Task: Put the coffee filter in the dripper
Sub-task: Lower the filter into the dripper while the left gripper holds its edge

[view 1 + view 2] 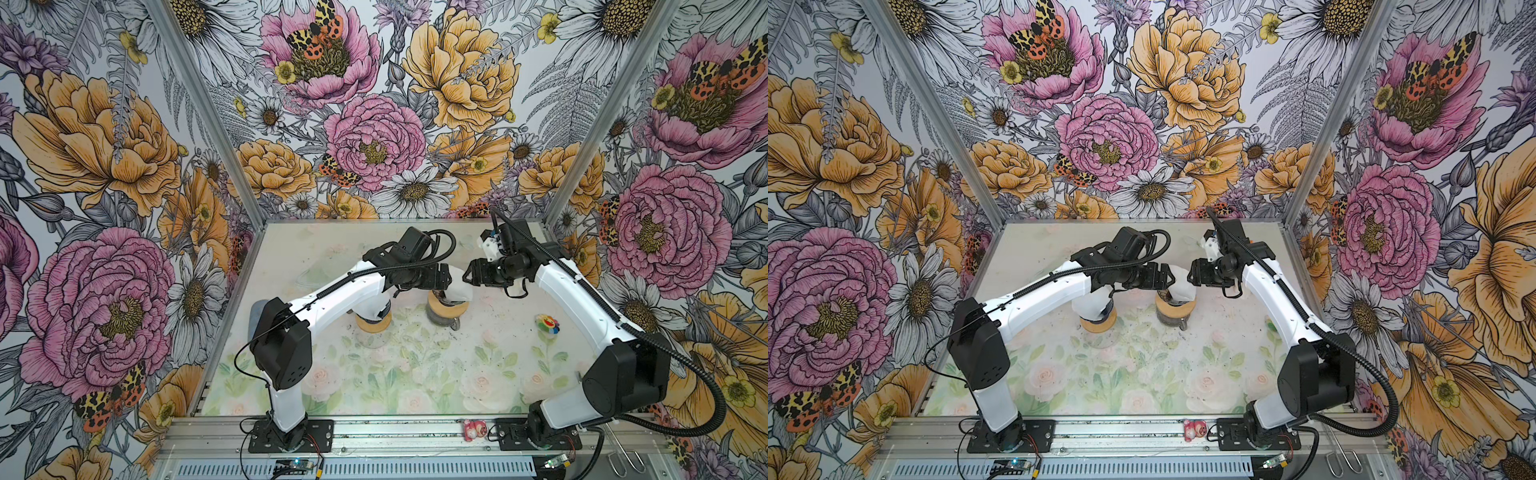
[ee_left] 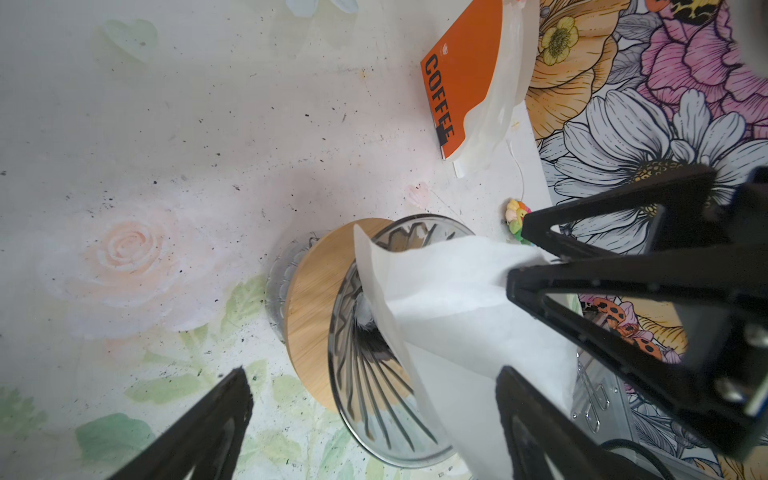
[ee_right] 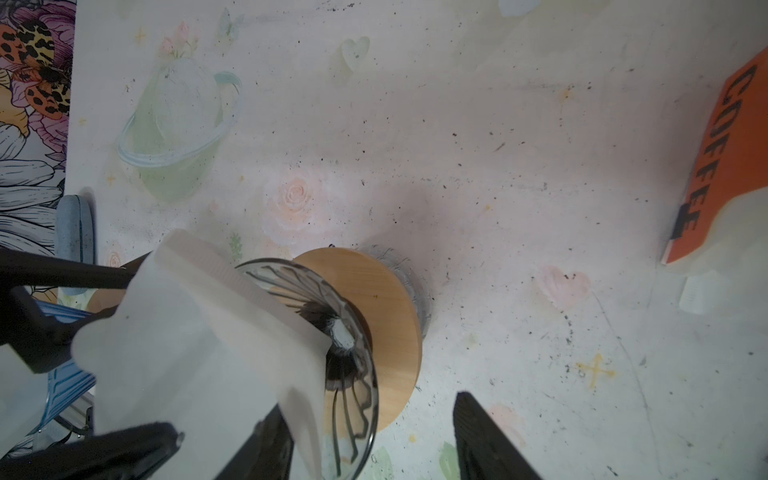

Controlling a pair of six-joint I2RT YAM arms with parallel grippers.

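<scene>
The glass dripper (image 1: pixel 446 309) (image 1: pixel 1175 311) with a wooden collar (image 2: pixel 311 299) stands on the mat mid-table. The white paper coffee filter (image 1: pixel 459 286) (image 2: pixel 449 291) (image 3: pixel 187 332) leans in it, its tip down in the glass cone (image 3: pixel 365 332) and its top sticking out over the rim. My left gripper (image 2: pixel 374 370) (image 1: pixel 449 276) is wide open beside the filter, and one finger touches the paper. My right gripper (image 3: pixel 370 403) (image 1: pixel 467 272) faces it from the other side, also open, with one finger against the filter's upper edge.
Another wood-collared dripper (image 1: pixel 374 324) stands under my left forearm. An orange coffee bag (image 2: pixel 461 83) (image 3: pixel 731 166) lies at the back right. A small colourful flower toy (image 1: pixel 546 322) sits right of the dripper. A pink toy (image 1: pixel 471 430) rests on the front rail.
</scene>
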